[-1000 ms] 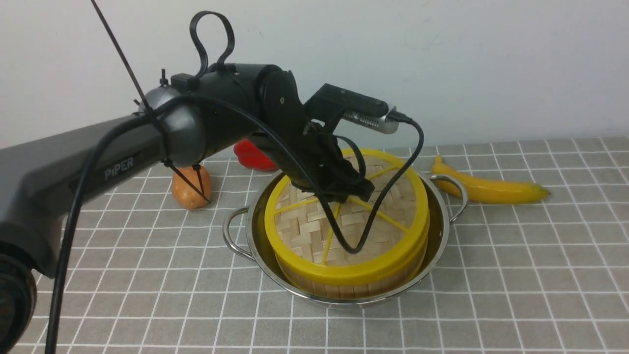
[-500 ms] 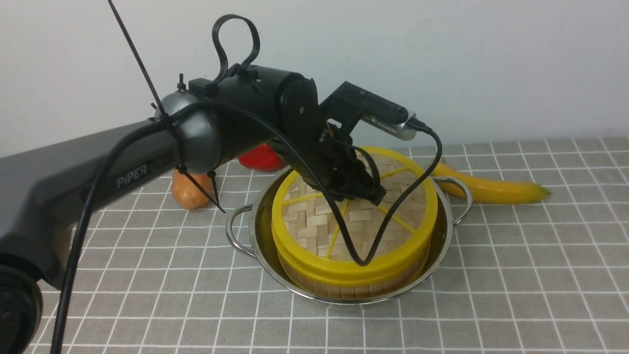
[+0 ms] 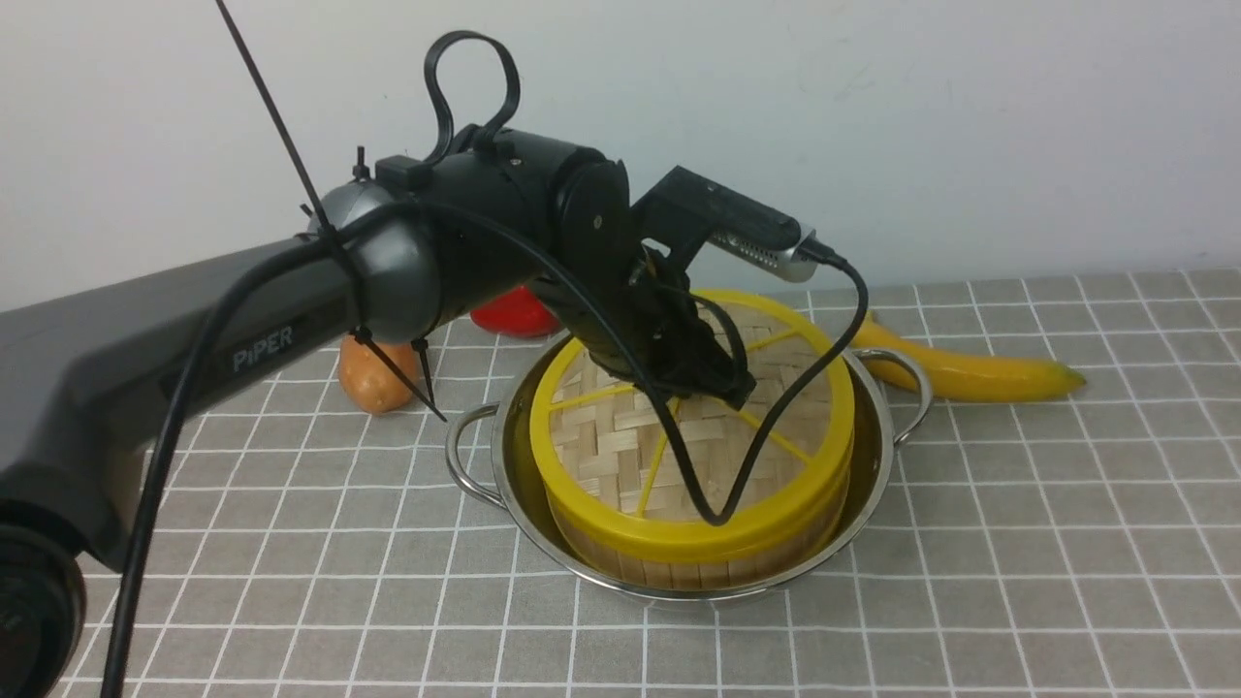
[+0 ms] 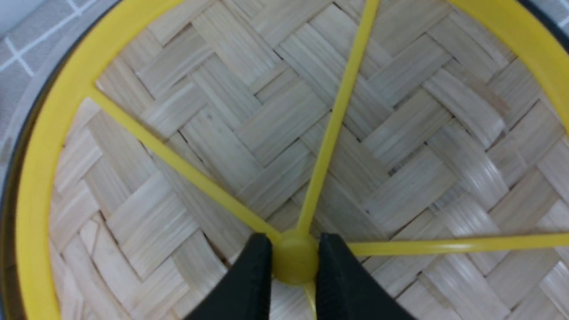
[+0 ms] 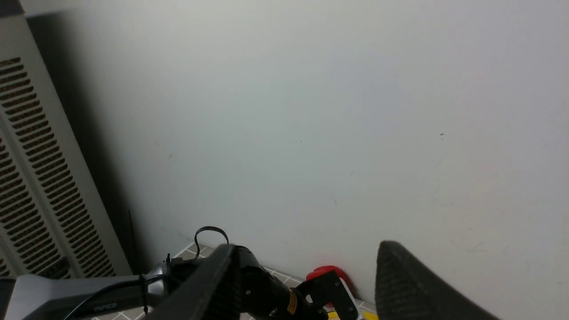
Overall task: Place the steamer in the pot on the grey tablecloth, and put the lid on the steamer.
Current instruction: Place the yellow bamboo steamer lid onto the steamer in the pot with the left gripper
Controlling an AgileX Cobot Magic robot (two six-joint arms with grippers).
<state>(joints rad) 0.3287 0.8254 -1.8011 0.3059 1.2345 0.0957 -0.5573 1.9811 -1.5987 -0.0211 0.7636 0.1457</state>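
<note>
The steel pot (image 3: 875, 456) stands on the grey tablecloth (image 3: 1018, 504). The steamer (image 3: 679, 572) sits inside it; only its bamboo wall shows under the lid. The lid (image 3: 601, 436), woven with a yellow rim and spokes, lies on top of the steamer. My left gripper (image 3: 722, 393) is shut on the lid's yellow centre hub; the left wrist view shows both black fingers (image 4: 253, 275) pinching the hub (image 4: 295, 260) over the woven lid (image 4: 249, 111). My right gripper (image 5: 306, 246) is open and empty, held high and facing the wall, out of the front view.
A banana (image 3: 970, 373) lies behind the pot on the right. An orange round fruit (image 3: 373, 378) and a red object (image 3: 509, 310) lie behind on the left. The wall is close behind. A vented panel (image 5: 26, 178) shows in the right wrist view.
My left arm has moved a little to the right with the lid. The lid still lies on the steamer.
</note>
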